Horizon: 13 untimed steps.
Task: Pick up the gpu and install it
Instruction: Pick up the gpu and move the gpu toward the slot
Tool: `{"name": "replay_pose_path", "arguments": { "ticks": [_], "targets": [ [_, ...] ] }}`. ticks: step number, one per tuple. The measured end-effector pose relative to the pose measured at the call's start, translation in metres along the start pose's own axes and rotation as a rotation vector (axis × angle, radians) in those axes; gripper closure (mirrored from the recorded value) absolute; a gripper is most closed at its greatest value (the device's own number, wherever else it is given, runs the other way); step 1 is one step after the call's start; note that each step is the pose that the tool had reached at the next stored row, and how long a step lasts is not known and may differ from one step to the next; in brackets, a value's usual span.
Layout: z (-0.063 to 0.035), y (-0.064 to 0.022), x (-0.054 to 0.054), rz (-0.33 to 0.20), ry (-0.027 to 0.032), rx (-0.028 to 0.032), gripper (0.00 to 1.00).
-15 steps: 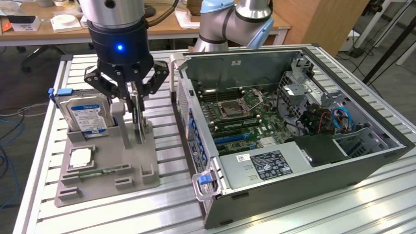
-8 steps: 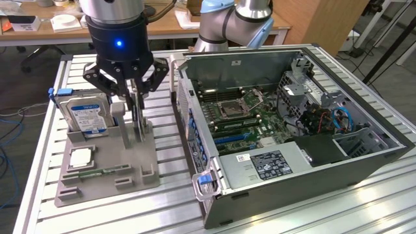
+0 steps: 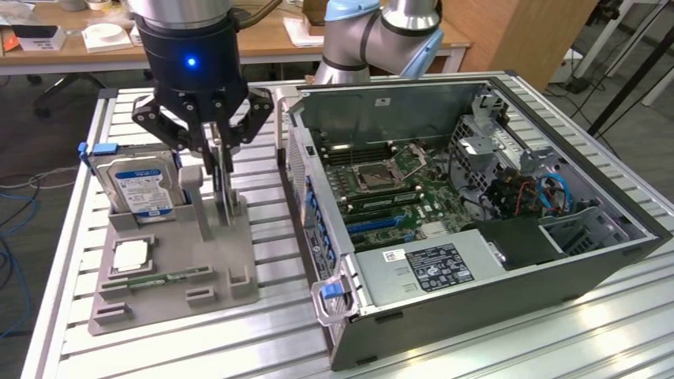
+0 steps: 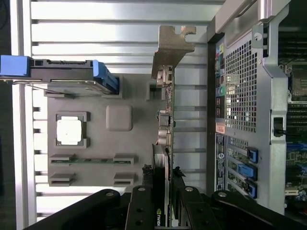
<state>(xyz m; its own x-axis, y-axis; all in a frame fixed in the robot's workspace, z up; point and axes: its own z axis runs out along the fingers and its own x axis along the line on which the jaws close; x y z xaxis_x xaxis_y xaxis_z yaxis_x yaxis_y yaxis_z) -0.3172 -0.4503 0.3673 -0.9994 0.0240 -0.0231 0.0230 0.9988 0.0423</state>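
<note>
The gpu (image 3: 223, 189) stands on edge in a slot of the grey fixture (image 3: 179, 304), left of the open computer case (image 3: 589, 260). My gripper (image 3: 219, 146) hangs straight above it, its black fingers opening on both sides of the card's upper edge. In the wrist view the gpu (image 4: 165, 120) runs edge-on between the fingertips (image 4: 146, 191), with its silver bracket (image 4: 170, 48) at the far end. My gripper (image 4: 163, 177) is letting go of the card. The card's lower edge is still down at the fixture.
The fixture also holds a blue-labelled hard drive (image 3: 142, 185), a silver CPU (image 3: 131, 254) and a green memory stick (image 3: 169, 278). The case lies open with its motherboard (image 3: 390, 189) and blue slots (image 3: 374, 225) exposed. The case wall (image 4: 244, 86) stands close beside the card.
</note>
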Motion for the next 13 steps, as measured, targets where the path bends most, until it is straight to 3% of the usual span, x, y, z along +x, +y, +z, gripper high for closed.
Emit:
{"name": "replay_pose_path", "arguments": {
  "ticks": [13],
  "targets": [
    [-0.0108,0.0005,-0.0003,0.000,0.0000,0.0000,0.74]
  ]
}}
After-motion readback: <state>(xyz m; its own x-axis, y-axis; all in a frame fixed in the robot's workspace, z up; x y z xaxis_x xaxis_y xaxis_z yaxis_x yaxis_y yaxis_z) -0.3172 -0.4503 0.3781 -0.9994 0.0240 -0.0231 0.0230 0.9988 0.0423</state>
